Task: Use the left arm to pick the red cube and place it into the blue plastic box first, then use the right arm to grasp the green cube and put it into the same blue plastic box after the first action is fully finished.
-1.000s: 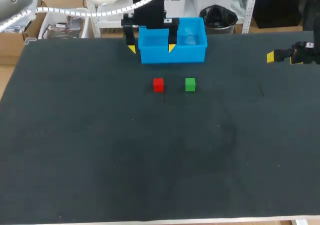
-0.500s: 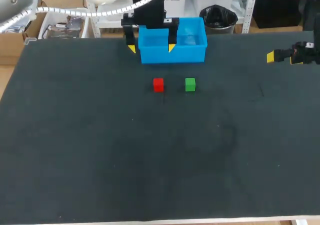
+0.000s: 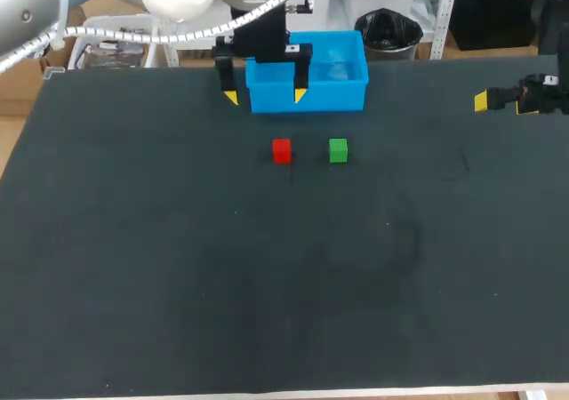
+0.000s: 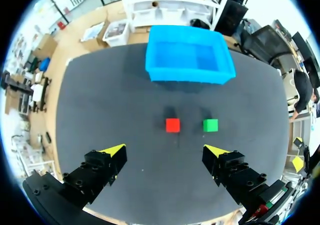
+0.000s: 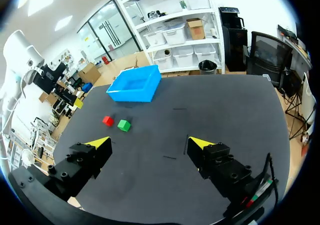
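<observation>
The left claw [image 4: 165, 151], spread open and empty, has the red cube [image 4: 173, 125] on the table just ahead between its fingers, the green cube [image 4: 210, 125] ahead of its right finger, the blue box [image 4: 190, 74] beyond, and the open right claw [image 5: 150, 144] far off

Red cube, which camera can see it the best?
The left wrist view. The red cube sits large and unblocked just ahead of the open left end effector, beside the green cube. The head view shows it smaller, in front of the blue box. The right wrist view shows it tiny and far off.
</observation>
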Tool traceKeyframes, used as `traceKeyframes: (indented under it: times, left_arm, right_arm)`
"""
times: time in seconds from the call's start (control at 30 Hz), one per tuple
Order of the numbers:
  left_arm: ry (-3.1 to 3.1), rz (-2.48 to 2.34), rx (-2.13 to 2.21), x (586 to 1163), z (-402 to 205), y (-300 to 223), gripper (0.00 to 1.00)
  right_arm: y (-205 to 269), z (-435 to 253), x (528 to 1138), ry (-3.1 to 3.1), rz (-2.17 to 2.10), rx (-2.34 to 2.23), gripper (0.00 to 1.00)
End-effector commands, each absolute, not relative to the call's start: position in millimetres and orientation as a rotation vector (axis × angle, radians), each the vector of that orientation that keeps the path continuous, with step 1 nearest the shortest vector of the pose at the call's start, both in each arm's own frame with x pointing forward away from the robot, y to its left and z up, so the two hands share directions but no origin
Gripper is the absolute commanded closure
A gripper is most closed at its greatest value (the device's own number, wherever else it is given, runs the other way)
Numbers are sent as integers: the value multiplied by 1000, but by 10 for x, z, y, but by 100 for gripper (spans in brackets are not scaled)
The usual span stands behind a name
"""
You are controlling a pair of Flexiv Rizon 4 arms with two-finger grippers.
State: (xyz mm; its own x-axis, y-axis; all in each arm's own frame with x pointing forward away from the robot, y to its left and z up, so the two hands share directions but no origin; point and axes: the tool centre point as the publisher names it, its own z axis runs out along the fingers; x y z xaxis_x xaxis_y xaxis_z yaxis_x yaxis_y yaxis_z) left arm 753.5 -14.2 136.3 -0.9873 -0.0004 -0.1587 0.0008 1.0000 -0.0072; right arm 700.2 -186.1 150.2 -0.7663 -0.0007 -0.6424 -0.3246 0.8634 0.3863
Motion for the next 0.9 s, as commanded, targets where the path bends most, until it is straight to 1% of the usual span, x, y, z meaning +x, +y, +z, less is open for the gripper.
traceKeyframes:
  times: [0.03, 0.67, 0.9]
  left_arm:
    - [2990, -45, 17, 7586, 1259, -149, 0]
    - [3028, -21, 65, 7705, 787, -291, 0]
    - [3048, -24, 45, 7742, 622, -270, 0]
  right_arm:
    - [-1860, 1502, 7001, 2373, 642, -234, 0]
    - [-1860, 1502, 7001, 2373, 642, -234, 0]
    - [-1860, 1502, 7001, 2373, 642, -234, 0]
